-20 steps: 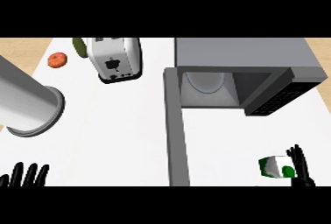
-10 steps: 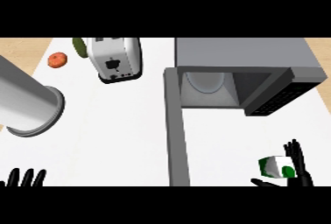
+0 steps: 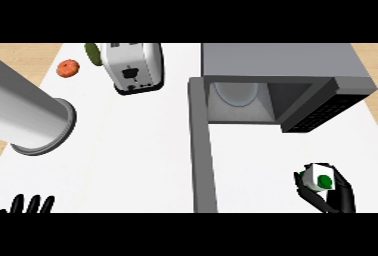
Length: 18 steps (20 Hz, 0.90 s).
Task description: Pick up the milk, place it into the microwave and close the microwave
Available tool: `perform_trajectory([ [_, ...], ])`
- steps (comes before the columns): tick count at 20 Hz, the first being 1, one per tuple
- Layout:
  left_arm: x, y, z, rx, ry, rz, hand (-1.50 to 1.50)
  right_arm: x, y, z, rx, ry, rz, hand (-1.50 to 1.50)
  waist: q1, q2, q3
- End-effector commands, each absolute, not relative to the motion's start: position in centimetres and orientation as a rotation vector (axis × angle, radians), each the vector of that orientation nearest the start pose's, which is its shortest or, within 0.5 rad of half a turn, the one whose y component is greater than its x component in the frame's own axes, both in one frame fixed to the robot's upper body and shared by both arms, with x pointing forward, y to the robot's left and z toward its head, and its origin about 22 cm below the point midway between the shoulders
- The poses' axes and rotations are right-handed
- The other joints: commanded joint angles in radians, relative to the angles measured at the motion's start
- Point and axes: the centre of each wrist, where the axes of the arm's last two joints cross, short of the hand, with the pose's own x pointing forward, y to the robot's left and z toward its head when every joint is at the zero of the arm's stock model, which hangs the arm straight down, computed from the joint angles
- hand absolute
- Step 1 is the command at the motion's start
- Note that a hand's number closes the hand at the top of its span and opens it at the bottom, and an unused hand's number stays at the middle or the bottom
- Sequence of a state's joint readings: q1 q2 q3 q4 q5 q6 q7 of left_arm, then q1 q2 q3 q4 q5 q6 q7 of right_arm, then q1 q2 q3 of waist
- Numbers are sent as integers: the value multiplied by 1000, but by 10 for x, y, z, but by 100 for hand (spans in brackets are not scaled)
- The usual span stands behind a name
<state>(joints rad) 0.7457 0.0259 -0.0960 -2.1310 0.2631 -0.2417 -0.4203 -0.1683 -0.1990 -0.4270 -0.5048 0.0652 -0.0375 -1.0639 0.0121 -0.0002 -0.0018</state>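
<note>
Your right hand has now curled round the milk carton, near the desk's front right, so it's grabbed. Left hand rests open bottom-left. Next, lift toward the open microwave.

The toaster looks like shiny metal, and the big cylinder left of it is brushed-looking metal too. The microwave to the toaster's right is matt grey, on a smooth white counter.
</note>
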Motion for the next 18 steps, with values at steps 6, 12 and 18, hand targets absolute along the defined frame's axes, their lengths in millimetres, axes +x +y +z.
perform_trajectory([
  [6, 58, 249, 15, -186, -1905, 203, -150, 206, -356, -154, -451, -1909, -170, 150, 3, 0, 3],
  [12, 68, 272, 22, -189, -1914, 186, -150, 300, -250, -125, -296, -1959, -61, 150, 27, 7, 4],
  [18, 69, 264, 34, -163, -1915, 205, -150, 288, -258, -131, -279, -1985, -71, 150, -3, 0, 2],
])
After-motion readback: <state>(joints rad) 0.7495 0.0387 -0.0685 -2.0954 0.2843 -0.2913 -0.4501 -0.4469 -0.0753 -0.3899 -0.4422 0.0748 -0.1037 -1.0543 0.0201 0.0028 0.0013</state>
